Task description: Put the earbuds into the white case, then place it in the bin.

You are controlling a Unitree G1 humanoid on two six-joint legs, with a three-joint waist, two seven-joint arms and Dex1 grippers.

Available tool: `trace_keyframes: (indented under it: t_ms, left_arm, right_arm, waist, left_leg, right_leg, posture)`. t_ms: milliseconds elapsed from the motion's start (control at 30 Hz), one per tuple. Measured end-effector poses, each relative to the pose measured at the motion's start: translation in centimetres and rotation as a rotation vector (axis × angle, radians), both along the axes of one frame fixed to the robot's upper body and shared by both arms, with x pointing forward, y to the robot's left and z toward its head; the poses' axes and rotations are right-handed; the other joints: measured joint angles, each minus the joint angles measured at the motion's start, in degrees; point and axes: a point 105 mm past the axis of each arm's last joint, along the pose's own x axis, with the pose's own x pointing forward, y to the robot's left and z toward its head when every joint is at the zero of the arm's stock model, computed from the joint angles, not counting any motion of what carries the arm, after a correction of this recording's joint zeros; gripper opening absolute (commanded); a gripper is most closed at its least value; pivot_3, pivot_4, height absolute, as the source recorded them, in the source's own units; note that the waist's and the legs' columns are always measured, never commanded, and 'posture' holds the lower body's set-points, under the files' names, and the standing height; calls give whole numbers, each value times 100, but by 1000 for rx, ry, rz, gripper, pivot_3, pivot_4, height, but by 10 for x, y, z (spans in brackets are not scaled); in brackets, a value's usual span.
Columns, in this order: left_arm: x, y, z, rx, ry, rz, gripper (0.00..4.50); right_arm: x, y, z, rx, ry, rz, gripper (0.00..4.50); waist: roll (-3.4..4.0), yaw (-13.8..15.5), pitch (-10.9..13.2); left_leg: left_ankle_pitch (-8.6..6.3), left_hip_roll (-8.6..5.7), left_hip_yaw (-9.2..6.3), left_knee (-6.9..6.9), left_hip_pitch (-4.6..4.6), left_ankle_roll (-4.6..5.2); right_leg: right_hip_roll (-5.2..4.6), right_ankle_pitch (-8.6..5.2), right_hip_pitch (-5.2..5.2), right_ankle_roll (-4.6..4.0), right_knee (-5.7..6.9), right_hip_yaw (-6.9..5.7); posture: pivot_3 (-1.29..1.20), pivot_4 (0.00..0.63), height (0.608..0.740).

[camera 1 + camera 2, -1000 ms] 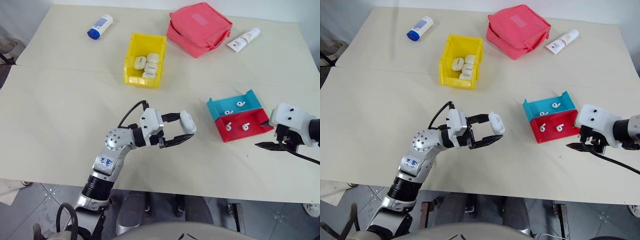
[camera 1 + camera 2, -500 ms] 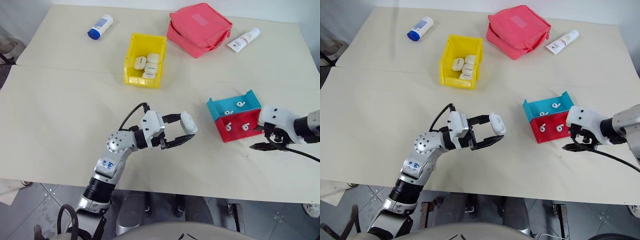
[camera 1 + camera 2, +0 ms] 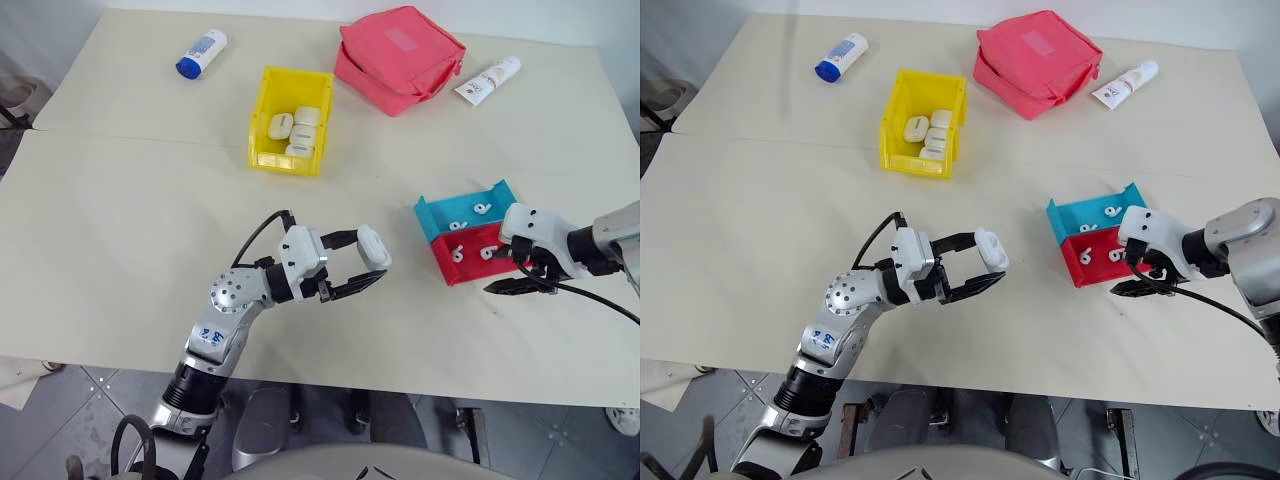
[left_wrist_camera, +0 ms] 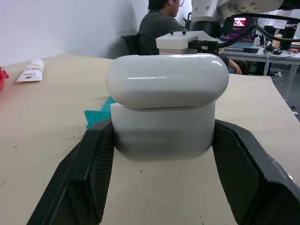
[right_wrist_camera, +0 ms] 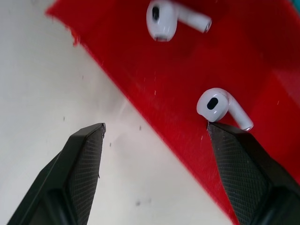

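Observation:
My left gripper (image 3: 372, 259) is shut on the white case (image 3: 371, 244), holding it above the middle of the table; the black fingers (image 4: 89, 173) clamp its two sides. The case (image 4: 164, 108) is rounded and glossy, lid uppermost. Two earbuds (image 5: 161, 18) (image 5: 216, 105) lie in a shallow red tray (image 3: 470, 268), and two more earbuds (image 3: 483, 209) lie in the teal tray (image 3: 447, 210) behind it. My right gripper (image 5: 157, 133) is open, pointing down at the red tray's front edge, one fingertip (image 5: 225, 140) close beside an earbud. The yellow bin (image 3: 257, 120) stands further back.
Several white cases (image 3: 293, 125) lie inside the bin. A red fabric pouch (image 3: 400, 55), a white tube (image 3: 487, 78) and a white-and-blue bottle (image 3: 200, 52) lie along the far side. A person (image 4: 164, 23) sits beyond the table.
My right gripper has moved left and down, from off the red tray's right end to its front edge over the earbuds. The left gripper and case have stayed put.

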Motion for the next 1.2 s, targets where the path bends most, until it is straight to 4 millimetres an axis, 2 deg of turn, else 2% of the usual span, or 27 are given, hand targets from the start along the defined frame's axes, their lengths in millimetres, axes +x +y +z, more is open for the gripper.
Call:
trace_keyframes:
  t_ms: [367, 567, 767, 867, 1200]
  left_arm:
    - [-1, -1, 4, -2, -15, -6, 2774]
    - [-1, -1, 4, -3, -15, -8, 2774]
    - [2, -1, 1, 1, 0, -6, 2774]
    - [3, -1, 0, 3, 1, -7, 2774]
    - [4, -2, 4, -1, -16, -9, 2774]
  right_arm:
    - [2, 10, 3, 24, -12, 18, 3600]
    - [-1, 10, 13, -51, -53, 69, 3600]
    - [3, 19, 25, -64, -101, 108, 3600]
    - [6, 18, 32, -81, -123, 96, 3077]
    - [9, 25, 28, -111, -99, 63, 3077]
  waist:
    - [2, -1, 0]
    - [2, 2, 1]
    - [4, -2, 2]
    - [4, 4, 2]
    - [4, -7, 2]
  left_leg:
    - [0, 0, 0, 0, 0, 0]
    - [0, -2, -1, 0, 0, 0]
    - [0, -1, -1, 0, -1, -1]
    - [0, -2, -3, 0, -1, 0]
    - [0, -2, -4, 0, -1, -1]
  right_leg:
    - [0, 0, -1, 0, 0, 0]
    - [-1, 0, 0, 0, 0, 0]
    - [-1, 0, -1, 0, -1, 0]
    - [-2, 0, 0, 0, 0, 0]
    - [-1, 0, 0, 0, 0, 0]
  posture:
    - [0, 150, 740]
    - [0, 150, 740]
    - [0, 150, 740]
    - [0, 150, 740]
    - [0, 150, 740]
